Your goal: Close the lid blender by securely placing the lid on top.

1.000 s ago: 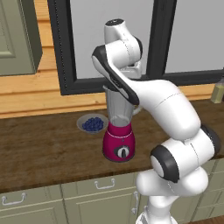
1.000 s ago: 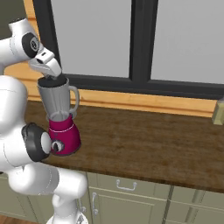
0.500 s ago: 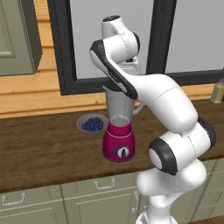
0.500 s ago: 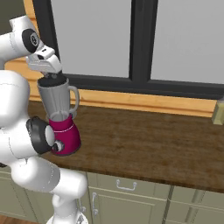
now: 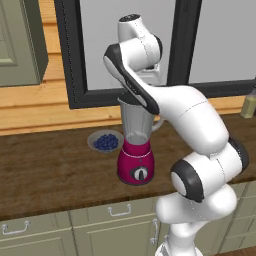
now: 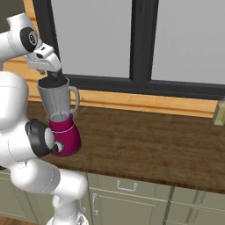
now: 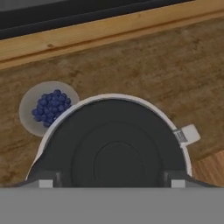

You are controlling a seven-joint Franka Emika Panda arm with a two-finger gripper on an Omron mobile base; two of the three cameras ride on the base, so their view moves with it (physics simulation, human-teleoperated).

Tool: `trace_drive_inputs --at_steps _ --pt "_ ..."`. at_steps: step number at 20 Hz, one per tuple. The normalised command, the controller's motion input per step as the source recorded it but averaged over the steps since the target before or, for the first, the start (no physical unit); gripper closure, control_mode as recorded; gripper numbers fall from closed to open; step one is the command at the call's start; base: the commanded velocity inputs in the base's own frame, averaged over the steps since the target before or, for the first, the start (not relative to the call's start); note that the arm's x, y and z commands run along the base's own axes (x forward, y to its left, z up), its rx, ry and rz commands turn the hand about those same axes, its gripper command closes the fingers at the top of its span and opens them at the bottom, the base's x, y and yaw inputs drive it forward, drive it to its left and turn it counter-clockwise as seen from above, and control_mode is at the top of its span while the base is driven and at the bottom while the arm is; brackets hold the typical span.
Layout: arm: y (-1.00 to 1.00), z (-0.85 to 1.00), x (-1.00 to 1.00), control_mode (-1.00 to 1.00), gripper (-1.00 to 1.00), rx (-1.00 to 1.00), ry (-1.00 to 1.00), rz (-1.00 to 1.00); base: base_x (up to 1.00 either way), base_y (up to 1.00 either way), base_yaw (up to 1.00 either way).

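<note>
In the left base view, the blender [image 5: 136, 150] stands on the brown wooden counter [image 5: 55, 172]. It has a pink-red base with a black dial, and a tall clear grey jar that looks empty. Just to its left sits a small grey bowl of blueberries [image 5: 105, 142] (the berries make a little blue heap). Behind the counter is a light wood wall strip and a big window with a dark frame [image 5: 70, 60]. Green-grey drawers with handles run below the counter. The white arm bends over the jar and hides its top.

In the right base view, the gripper [image 6: 56, 76] hangs right above the mouth of the jar. I cannot tell here how its fingers stand.

In the hand view, the camera looks straight down. The dark round lid [image 7: 114, 151] sits inside the jar's pale rim, on top of the blender. The two finger tips [image 7: 47, 182] stand far apart, one at each side of the lid, not squeezing it. The bowl of blueberries lies to the upper left.
</note>
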Motion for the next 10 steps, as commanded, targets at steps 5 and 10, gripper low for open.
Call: trace_drive_inputs --at_steps 5,10 --pt "0.0 0.21 -0.5 -1.0 -1.0 0.06 -0.24 0.0 0.0 0.0 0.0" --pt "-0.31 0.08 -1.0 -1.0 -1.0 0.1 -0.55 0.0 0.0 0.0 0.0"
